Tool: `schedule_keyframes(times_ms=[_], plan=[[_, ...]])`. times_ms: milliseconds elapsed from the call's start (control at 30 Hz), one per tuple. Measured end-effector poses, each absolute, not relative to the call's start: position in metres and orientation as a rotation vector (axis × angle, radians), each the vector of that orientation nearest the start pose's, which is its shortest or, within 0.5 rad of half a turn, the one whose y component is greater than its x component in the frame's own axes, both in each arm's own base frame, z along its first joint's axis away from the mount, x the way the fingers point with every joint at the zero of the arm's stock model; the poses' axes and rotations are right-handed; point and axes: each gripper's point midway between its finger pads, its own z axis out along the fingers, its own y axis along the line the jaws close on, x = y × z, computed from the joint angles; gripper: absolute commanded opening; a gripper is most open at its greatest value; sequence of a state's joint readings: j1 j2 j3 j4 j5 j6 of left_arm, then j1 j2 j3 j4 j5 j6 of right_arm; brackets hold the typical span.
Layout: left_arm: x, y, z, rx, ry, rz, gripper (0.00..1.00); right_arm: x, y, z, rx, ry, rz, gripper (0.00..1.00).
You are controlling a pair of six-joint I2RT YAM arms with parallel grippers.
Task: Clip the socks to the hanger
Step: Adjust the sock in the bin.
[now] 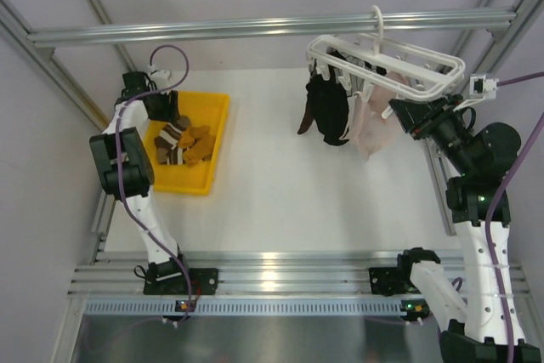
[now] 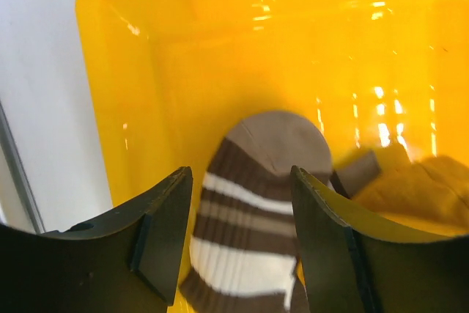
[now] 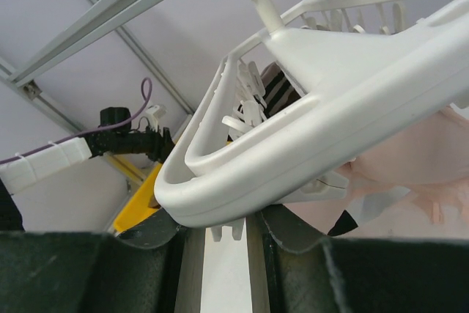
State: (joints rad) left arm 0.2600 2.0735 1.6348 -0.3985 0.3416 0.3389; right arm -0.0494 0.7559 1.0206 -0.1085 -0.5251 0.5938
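A brown sock with cream stripes (image 2: 249,203) lies in the yellow tray (image 2: 183,71) beside a mustard sock (image 2: 425,188). My left gripper (image 2: 236,181) is open and straddles the striped sock, low in the tray; in the top view it (image 1: 168,115) is over the tray's far end. The white hanger (image 1: 399,61) hangs by its hook from the bar, with a black sock (image 1: 330,112) and a pale pink sock (image 1: 374,125) clipped on. My right gripper (image 3: 220,234) is nearly closed, its fingertips just under the hanger's rim (image 3: 308,115), a small clip tab between the jaws.
The long aluminium bar (image 1: 255,30) runs across the back. The yellow tray (image 1: 223,116) sits at the left of the white table and holds several socks. Frame posts stand at both sides. The hanging socks reach down toward the table at the back right.
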Motion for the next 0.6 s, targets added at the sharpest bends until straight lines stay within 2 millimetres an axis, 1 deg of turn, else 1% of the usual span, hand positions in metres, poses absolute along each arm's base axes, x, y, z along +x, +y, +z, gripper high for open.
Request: schedule_keyframes(times_ms=[33, 167, 233, 333, 467, 600], plan=[[0.53, 0.094, 0.082, 0.248, 2.333, -0.12, 0.63, 0.271, 0.095, 0.416, 0.025, 1.488, 0.814, 0.0], [0.541, 0.094, 0.068, 0.254, 2.343, -0.14, 0.64, 0.272, 0.095, 0.415, 0.025, 1.491, 0.811, 0.0], [0.549, 0.091, 0.065, 0.264, 2.34, -0.156, 0.64, 0.273, 0.094, 0.414, 0.023, 1.492, 0.807, 0.0], [0.553, 0.089, 0.063, 0.27, 2.343, -0.18, 0.65, 0.274, 0.094, 0.412, 0.019, 1.494, 0.801, 0.0], [0.543, 0.078, 0.061, 0.317, 2.348, -0.241, 0.65, 0.274, 0.093, 0.41, 0.018, 1.501, 0.796, 0.0], [0.514, 0.061, 0.061, 0.392, 2.379, -0.332, 0.67, 0.274, 0.092, 0.409, 0.019, 1.502, 0.791, 0.0]])
